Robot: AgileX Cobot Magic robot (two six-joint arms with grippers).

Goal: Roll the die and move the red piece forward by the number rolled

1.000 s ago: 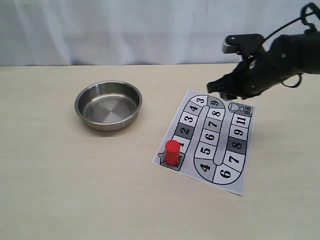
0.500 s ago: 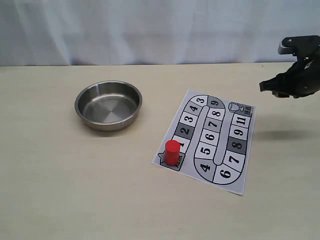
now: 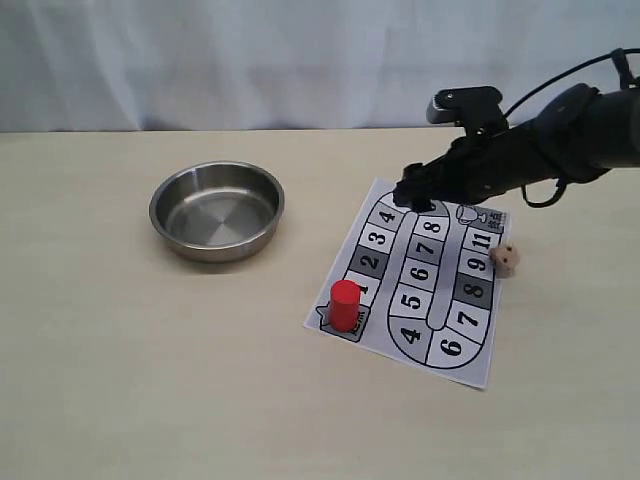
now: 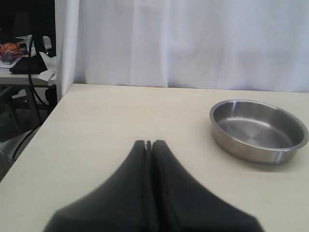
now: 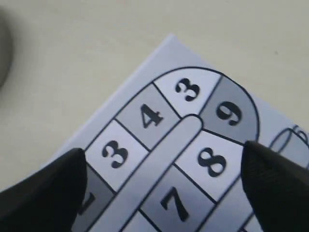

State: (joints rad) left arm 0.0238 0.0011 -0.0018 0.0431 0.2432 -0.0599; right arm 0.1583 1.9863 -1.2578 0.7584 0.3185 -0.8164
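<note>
The red piece [image 3: 345, 305] stands upright on the start square at the near left corner of the numbered paper board [image 3: 418, 272]. The tan die [image 3: 505, 259] is rolling at the board's right edge, beside squares 9 and 11. My right gripper [image 3: 412, 190] hovers over the far end of the board near squares 3 and 9. In the right wrist view this gripper [image 5: 164, 159] is open, with only the printed board [image 5: 183, 130] between its fingers. My left gripper [image 4: 149, 143] is shut on nothing and does not show in the exterior view.
A steel bowl [image 3: 217, 210] sits on the table left of the board and holds nothing; it also shows in the left wrist view as the bowl [image 4: 258, 129]. A white curtain hangs behind the table's far edge.
The right arm swung out to the right edge of view, then came back over the board's far end. The die is now rolling at the board's right edge, where none showed before.
</note>
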